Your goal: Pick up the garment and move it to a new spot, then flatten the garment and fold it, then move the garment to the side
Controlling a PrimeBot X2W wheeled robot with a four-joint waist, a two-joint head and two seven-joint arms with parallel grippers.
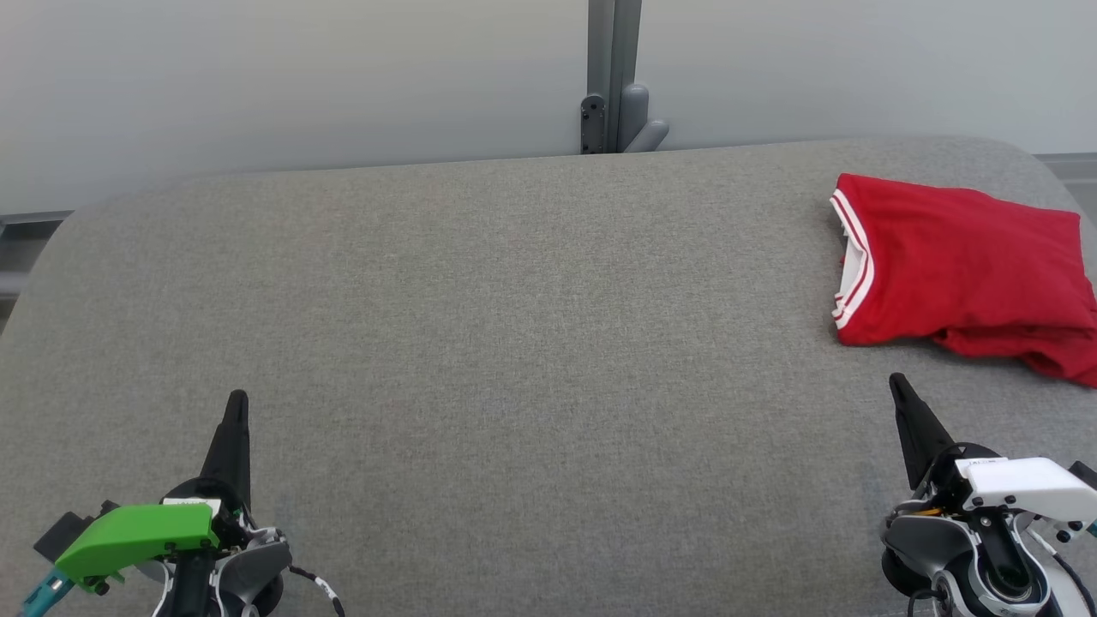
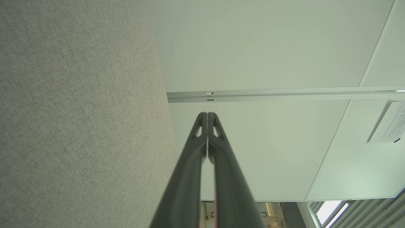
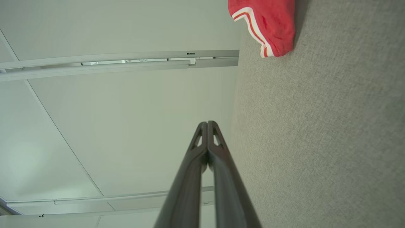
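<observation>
Big grey fabric-covered surface takes up most of the head view, rounded corners at the back, with a pale wall behind it. It's also along the left side of the left wrist view and the right side of the right wrist view.

The red garment sits at the far right of that surface, up near the back corner, folded into a rough rectangle. The white-and-red striped trim faces the middle of the table, and the lower right part looks bunched and messy. It runs off the frame edge there, so I can't really tell how tidy that side is. The right wrist view catches one striped corner of it lying flat on the fabric.

The left gripper is at the lower left with a green cover on its wrist. Fingers are pressed tight together with nothing between them, which is really clear in its own wrist view. The right gripper is at the lower right with a white cover, also clamped closed and empty. It's near the garment's front edge but apart from it.

Small grey post stands behind the back edge.
</observation>
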